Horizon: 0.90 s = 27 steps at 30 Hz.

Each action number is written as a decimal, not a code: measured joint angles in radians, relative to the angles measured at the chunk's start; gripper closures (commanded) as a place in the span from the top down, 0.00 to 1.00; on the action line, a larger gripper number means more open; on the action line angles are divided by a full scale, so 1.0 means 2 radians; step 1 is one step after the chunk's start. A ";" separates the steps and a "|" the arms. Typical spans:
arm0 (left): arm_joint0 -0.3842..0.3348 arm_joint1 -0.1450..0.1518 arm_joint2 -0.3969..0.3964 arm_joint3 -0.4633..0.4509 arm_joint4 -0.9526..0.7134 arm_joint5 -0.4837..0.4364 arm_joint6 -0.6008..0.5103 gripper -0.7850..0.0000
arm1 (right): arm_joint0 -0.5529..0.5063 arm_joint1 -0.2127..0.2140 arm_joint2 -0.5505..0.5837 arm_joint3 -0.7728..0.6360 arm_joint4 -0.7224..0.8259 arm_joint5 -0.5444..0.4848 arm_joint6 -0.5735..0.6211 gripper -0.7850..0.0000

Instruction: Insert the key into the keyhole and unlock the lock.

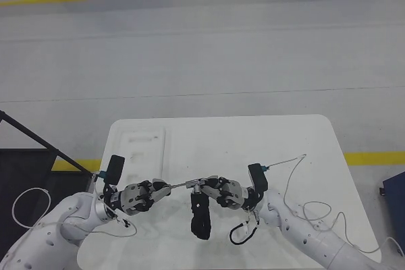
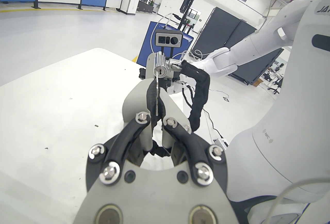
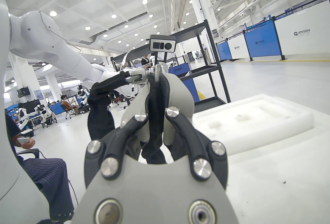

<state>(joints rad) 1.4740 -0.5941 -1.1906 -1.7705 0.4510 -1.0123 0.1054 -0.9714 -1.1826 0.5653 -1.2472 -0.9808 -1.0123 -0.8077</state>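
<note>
insertion in hand: left gripper (image 2: 156, 102), fingers clamped on the flat silver metal key (image 2: 156, 88), held its tip just beside the keyhole (image 2: 160, 71) of the shiny chrome cylinder lock (image 2: 160, 65), which the right gripper (image 3: 155, 84) pinched above the table. next, i judged, came fine alignment, then a straight push.

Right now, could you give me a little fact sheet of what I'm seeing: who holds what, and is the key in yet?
Left gripper: shut on the key
Right gripper: shut on the lock
Key tip: at the lock's face, beside the keyhole, not seen inside it
Black sleeve: hangs from the lock
Below: white table with a foam tray
</note>
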 measured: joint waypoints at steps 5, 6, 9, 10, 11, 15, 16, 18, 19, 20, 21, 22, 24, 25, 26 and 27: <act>-0.002 0.000 0.003 -0.002 0.001 0.000 0.003 0.00 | 0.000 0.000 0.000 0.000 0.000 0.000 0.000 0.00; -0.002 0.001 0.004 -0.003 0.001 0.000 0.004 0.00 | 0.000 0.000 0.000 0.000 0.000 0.000 0.000 0.00; -0.003 0.001 0.005 -0.004 0.003 0.000 0.006 0.00 | 0.000 0.000 0.000 0.000 0.000 0.000 0.000 0.00; -0.003 0.001 0.005 -0.004 0.004 0.000 0.007 0.00 | 0.000 0.000 0.000 0.000 0.000 0.000 0.000 0.00; -0.003 0.002 0.006 -0.004 0.005 0.000 0.007 0.00 | 0.000 0.000 0.000 0.000 0.000 0.000 0.000 0.00; -0.003 0.003 0.007 -0.002 0.007 0.000 0.009 0.00 | 0.000 0.000 0.000 0.000 0.000 0.000 0.000 0.00; -0.002 0.003 0.007 -0.002 0.008 0.000 0.010 0.00 | 0.000 0.000 0.000 0.000 0.000 0.000 0.000 0.00; -0.002 0.004 0.006 -0.001 0.008 0.000 0.012 0.00 | 0.000 0.000 0.000 0.000 0.000 0.000 0.000 0.00; -0.002 0.005 0.005 0.000 0.009 0.000 0.013 0.00 | 0.000 0.000 0.000 0.000 0.000 0.000 0.000 0.00; -0.001 0.005 0.005 0.000 0.009 0.000 0.015 0.00 | 0.000 0.000 0.000 0.000 0.000 0.000 0.000 0.00; -0.001 0.006 0.004 0.000 0.009 0.000 0.016 0.00 | 0.000 0.000 0.000 0.000 0.000 0.000 0.000 0.00; 0.000 0.006 0.003 -0.001 0.009 0.000 0.017 0.00 | 0.000 0.000 0.000 0.000 0.000 0.000 0.000 0.00; 0.001 0.007 0.002 -0.001 0.010 0.000 0.019 0.00 | 0.000 0.000 0.000 0.000 0.000 0.000 0.000 0.00; 0.002 0.008 0.002 -0.002 0.010 0.000 0.020 0.00 | 0.000 0.000 0.000 0.000 0.000 0.000 0.000 0.00; 0.002 0.009 0.002 -0.003 0.011 0.000 0.021 0.00 | 0.000 0.000 0.000 0.000 0.000 0.000 0.000 0.00; 0.002 0.009 0.002 -0.005 0.012 0.000 0.021 0.00 | 0.000 0.000 0.000 0.000 0.000 0.000 0.000 0.00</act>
<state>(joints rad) 1.4789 -0.5759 -1.1858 -1.7801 0.4755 -1.0123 0.1472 -0.9714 -1.1826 0.5653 -1.2472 -0.9808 -1.0123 -0.8077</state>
